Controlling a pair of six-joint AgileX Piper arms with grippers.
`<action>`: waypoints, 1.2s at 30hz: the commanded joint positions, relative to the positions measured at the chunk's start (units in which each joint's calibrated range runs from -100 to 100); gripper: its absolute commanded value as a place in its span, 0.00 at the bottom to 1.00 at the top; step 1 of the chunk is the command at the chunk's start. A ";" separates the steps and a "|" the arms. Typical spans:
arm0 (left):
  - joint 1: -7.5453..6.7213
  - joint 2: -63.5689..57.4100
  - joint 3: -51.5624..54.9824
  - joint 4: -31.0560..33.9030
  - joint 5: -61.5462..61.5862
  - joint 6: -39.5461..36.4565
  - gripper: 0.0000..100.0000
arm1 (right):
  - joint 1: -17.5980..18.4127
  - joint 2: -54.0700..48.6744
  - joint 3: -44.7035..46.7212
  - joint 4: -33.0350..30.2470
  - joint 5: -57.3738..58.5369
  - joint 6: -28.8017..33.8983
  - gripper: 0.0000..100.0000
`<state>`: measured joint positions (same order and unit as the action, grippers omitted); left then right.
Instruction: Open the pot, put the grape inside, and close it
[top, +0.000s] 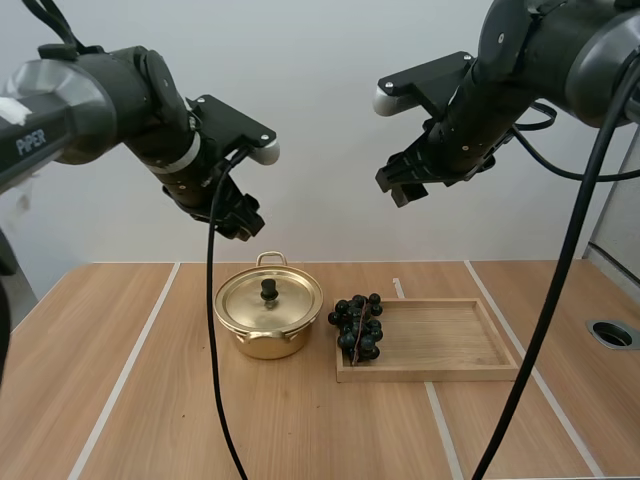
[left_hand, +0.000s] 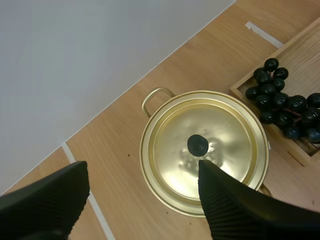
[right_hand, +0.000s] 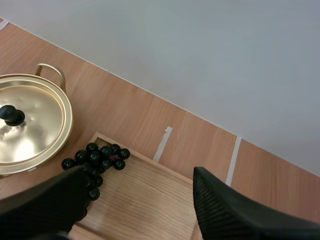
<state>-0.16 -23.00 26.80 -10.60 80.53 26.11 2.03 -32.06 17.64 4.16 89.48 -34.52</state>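
1. Gold metal marks the middle of the high view: the pot (top: 262, 338) stands on the wooden surface (top: 120, 400). Its lid (top: 285, 305) is on, and a black knob (top: 268, 290) stands upright at the lid's centre.
2. One loop handle (top: 271, 258) of the pot points toward the far edge of the surface.
3. Just right of the pot lies a wooden tray (top: 450, 345). The bunch of grapes (top: 359, 325) rests at the tray's left end, the end nearest the pot, with the dark berries close against that rim.
4. Our left claw (top: 243, 220) hangs in the upper left of the frame, above the pot and slightly left of it, well apart from the lid. In the left wrist view its fingers (left_hand: 45, 200) are spread wide, ribbed faces turned to each other. The lid and knob lie below, ahead of the right finger's tip.
5. Our right claw (top: 405, 185) hangs in the upper right of the frame, high over the tray and well apart from the grapes. In the right wrist view its fingers (right_hand: 235, 215) are likewise spread. The grapes and the tray's pot-side end lie beneath them.
6. White tape lines (top: 125, 375) run across the surface on both sides of the pot and tray.
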 joint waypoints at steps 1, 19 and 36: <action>-3.51 1.91 -0.46 1.20 -4.89 -2.76 1.00 | 0.08 -0.47 -0.74 -1.54 -0.69 1.18 1.00; -7.35 19.39 -0.46 6.02 -5.72 -7.39 1.00 | 0.08 -0.47 -0.74 -1.54 2.23 2.11 1.00; -7.35 24.93 -0.46 6.13 -7.20 -8.07 1.00 | 0.08 -0.47 -0.74 -1.54 2.23 2.11 1.00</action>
<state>-7.35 1.82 26.80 -4.44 74.12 18.54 2.03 -32.06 17.64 3.02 91.54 -32.60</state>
